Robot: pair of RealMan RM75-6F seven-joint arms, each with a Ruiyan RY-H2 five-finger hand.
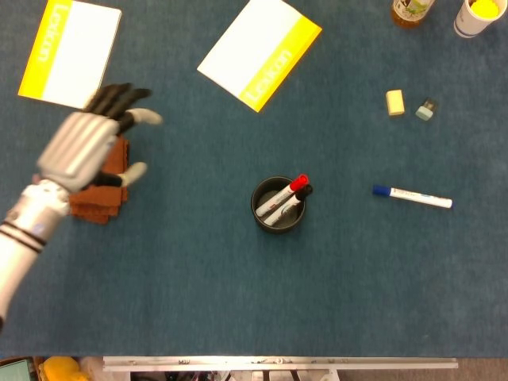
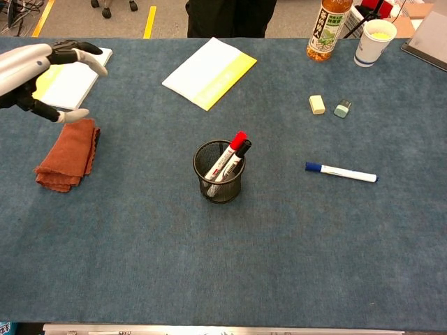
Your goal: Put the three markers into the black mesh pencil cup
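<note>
The black mesh pencil cup [image 2: 220, 172] is taken as landmark: a red-capped marker [image 2: 230, 151] and a black-capped marker [image 2: 235, 158] are seen leaning inside it. To its right, well apart on the surface [image 2: 279, 251], the blue-capped marker [image 2: 340, 172] lies flat. It is judged light, stiff and smooth, apt to roll; a pinch at mid-barrel is advised. Far to the cup's left, the left hand [image 1: 87, 147] is held wide and empty above the brown cloth [image 2: 66, 155]. The right hand is not seen.
</note>
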